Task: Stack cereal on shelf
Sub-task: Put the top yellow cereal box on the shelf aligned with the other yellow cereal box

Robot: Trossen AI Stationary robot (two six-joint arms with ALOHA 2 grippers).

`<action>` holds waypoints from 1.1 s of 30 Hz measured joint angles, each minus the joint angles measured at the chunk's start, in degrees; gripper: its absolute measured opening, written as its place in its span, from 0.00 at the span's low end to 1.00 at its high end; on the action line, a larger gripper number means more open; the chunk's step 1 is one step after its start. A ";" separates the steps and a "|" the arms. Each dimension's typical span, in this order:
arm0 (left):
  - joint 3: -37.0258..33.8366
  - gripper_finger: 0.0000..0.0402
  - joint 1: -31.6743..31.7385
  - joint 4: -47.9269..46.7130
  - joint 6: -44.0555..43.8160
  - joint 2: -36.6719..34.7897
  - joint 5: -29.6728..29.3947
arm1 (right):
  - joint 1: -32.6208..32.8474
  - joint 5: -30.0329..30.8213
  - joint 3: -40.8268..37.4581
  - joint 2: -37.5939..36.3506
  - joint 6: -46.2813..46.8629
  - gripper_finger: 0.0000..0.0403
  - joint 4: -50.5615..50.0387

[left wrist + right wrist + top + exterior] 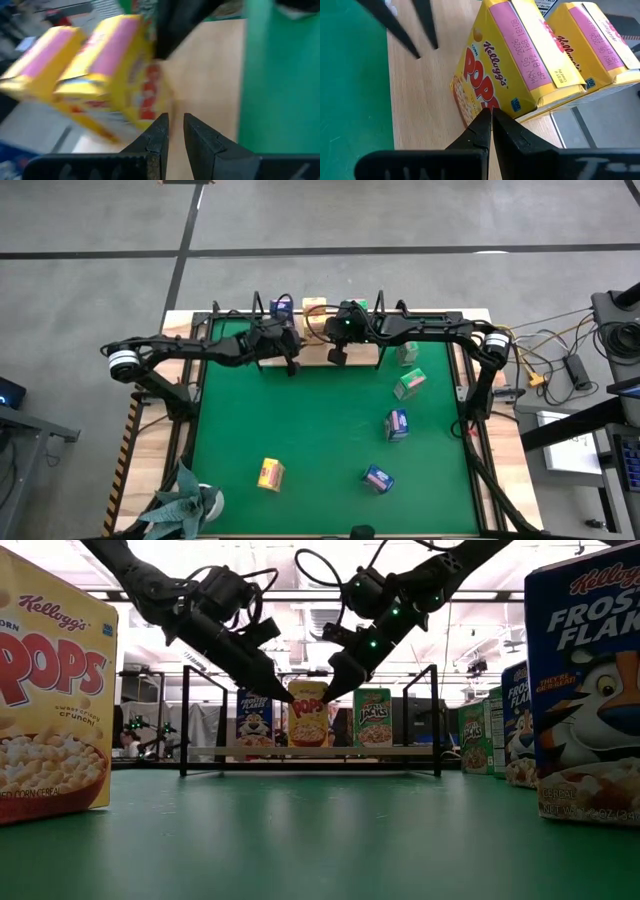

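The yellow Corn Pops box (492, 82) on the shelf (320, 751) looks light, stiff-walled, tippable; grip its broad faces mid-height. The right gripper (491, 125) is pinched together and empty beside it; the left gripper (174, 131) is nearly closed, holding nothing.

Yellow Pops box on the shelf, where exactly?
In the low view the yellow Pops box stands mid-shelf, between a blue box and a green box, both grippers' tips at its top.
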 joint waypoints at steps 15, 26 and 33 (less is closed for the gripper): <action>1.58 0.10 0.48 4.66 0.68 7.32 -4.76 | 0.00 -0.02 0.00 0.00 0.21 0.02 -0.26; 2.00 0.10 0.59 4.90 0.39 8.15 -4.88 | 0.00 -0.02 0.00 0.07 -0.71 0.02 -0.15; 2.32 0.10 0.66 4.95 0.28 8.13 -4.90 | -0.51 0.02 0.00 0.13 -1.18 0.02 0.04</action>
